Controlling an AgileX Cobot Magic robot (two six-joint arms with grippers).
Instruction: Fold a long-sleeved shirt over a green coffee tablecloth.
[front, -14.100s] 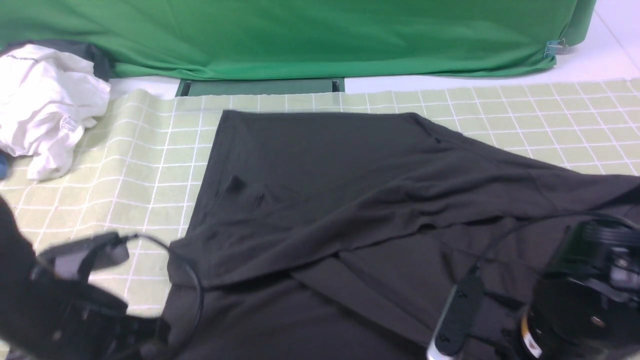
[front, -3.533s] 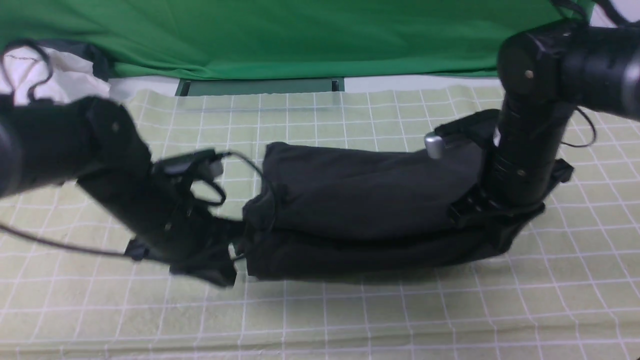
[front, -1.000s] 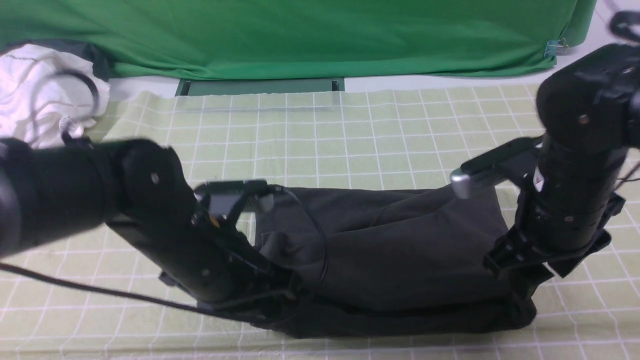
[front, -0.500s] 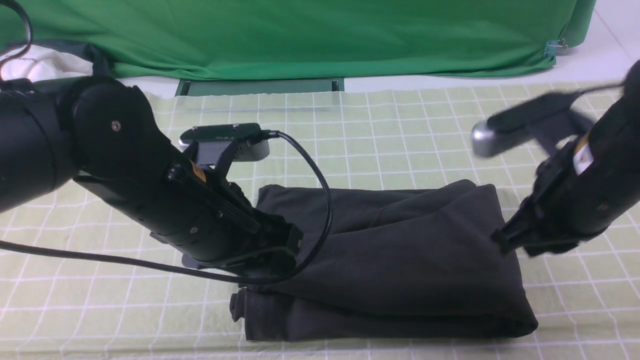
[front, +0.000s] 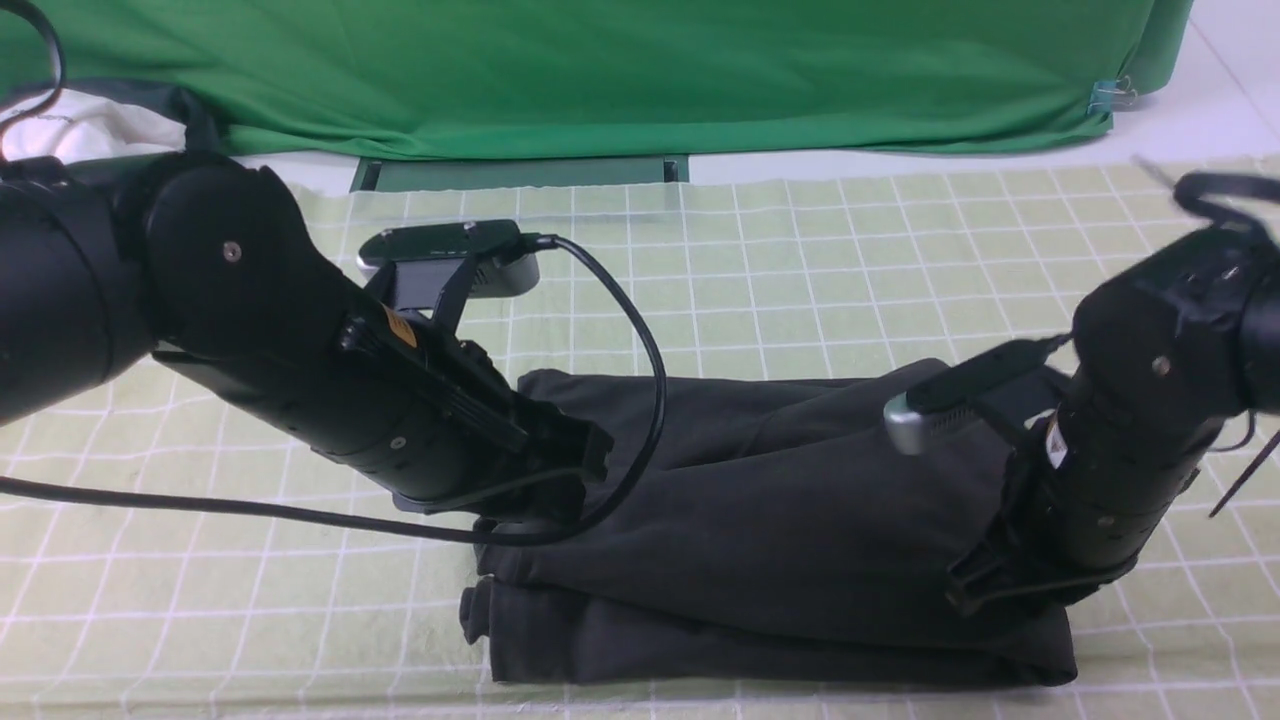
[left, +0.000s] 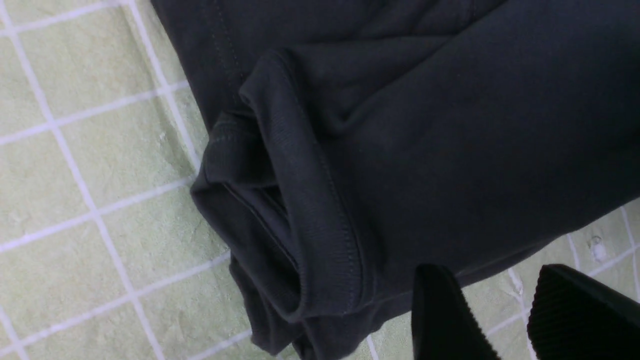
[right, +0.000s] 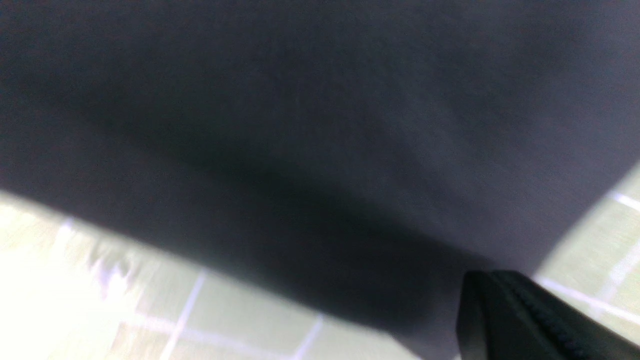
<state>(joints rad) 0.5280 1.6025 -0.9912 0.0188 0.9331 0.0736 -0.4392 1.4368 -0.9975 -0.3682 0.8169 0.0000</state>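
While the long-sleeved shirt (front: 780, 530) lies folded on the green coffee tablecloth (front: 800, 260), the left gripper (left: 505, 320) is seen parted and empty at its left end, the right gripper (right: 520, 320) closed at its right end.

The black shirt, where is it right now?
In the front view the long-sleeved shirt lies folded, low and middle on the green coffee tablecloth, between the left gripper and the right gripper.
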